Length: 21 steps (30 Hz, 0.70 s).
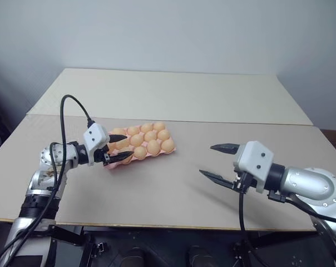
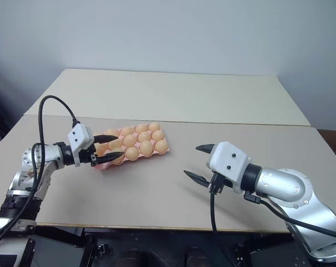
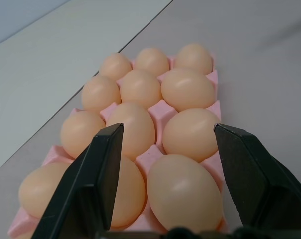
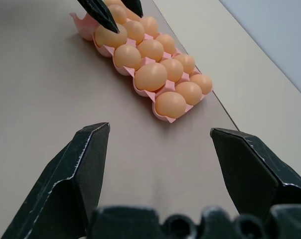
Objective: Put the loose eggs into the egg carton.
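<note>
Hovering over carton (image 1: 169, 149) at table (image 1: 157, 183) centre-left: left gripper (image 1: 121, 147), fingers parted, holding nothing. Eggs (image 3: 183, 191) seated in cups. Right gripper (image 1: 219, 162) wide, empty, well right of carton.

Carton's (image 1: 167, 150) near-left cups perhaps behind left gripper (image 1: 121, 147)

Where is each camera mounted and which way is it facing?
Head views: on the head, looking forward and down over the table; both arms, left pincer, right pincer.
Left wrist view: along the open left pincer, over the eggs in the egg carton.
Right wrist view: along the open right pincer, across the table toward the carton.
All views share carton and eggs.
</note>
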Motion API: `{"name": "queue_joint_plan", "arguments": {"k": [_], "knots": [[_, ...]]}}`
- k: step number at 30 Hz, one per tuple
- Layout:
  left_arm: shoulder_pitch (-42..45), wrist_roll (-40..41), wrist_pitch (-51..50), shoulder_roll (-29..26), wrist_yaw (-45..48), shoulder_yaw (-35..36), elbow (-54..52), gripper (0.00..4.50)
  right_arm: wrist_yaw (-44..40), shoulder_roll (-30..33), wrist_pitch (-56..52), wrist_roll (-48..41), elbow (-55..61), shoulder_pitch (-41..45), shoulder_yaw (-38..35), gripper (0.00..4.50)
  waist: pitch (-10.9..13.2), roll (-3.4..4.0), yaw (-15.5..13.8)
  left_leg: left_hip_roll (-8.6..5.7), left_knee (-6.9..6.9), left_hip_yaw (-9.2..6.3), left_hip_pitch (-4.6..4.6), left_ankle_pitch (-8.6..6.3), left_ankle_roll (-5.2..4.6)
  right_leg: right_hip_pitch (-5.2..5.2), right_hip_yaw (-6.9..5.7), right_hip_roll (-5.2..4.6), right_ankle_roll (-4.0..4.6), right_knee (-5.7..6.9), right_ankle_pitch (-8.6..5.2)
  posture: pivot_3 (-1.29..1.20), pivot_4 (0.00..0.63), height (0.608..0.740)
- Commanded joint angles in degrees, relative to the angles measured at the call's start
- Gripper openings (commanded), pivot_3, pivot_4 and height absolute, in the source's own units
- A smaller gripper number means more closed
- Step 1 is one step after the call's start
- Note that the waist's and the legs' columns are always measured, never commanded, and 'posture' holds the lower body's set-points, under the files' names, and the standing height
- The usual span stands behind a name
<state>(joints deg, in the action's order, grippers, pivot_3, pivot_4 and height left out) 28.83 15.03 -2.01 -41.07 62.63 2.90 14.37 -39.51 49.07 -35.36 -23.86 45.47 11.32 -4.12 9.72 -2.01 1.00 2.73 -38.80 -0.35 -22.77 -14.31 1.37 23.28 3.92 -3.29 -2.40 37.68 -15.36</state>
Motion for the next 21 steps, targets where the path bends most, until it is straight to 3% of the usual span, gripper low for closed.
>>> {"name": "queue_joint_plan", "arguments": {"k": [1,13,21], "knots": [[-1.14,2.97,-1.3,-2.52,0.03,4.36,-4.2,3.13,-0.08,0.11,0.91,-0.35,1.39,0.55,-1.86,3.82,0.0,0.0,0.0,0.0,0.0,0.0,0.01,0.0,0.0,0.0,0.0,0.0,0.0,0.01,0.0,0.0,0.15,0.74],[-24.48,5.36,-7.4,-12.05,-4.48,24.85,-12.79,3.13,-3.2,0.45,2.61,-1.55,-0.2,0.73,-2.36,3.82,0.01,0.01,-0.11,0.05,0.03,0.02,0.06,0.0,0.0,-0.02,-0.01,-0.01,0.0,-0.01,0.0,0.0,0.15,0.74],[-34.9,6.81,-9.11,-11.35,-6.5,32.7,-17.52,3.13,-5.49,0.18,4.81,-0.98,-2.55,1.77,-1.06,3.82,0.0,0.0,-0.35,0.06,0.06,0.05,0.06,-0.01,-0.01,-0.02,-0.02,-0.04,0.01,-0.06,-0.01,0.0,0.15,0.74]]}}
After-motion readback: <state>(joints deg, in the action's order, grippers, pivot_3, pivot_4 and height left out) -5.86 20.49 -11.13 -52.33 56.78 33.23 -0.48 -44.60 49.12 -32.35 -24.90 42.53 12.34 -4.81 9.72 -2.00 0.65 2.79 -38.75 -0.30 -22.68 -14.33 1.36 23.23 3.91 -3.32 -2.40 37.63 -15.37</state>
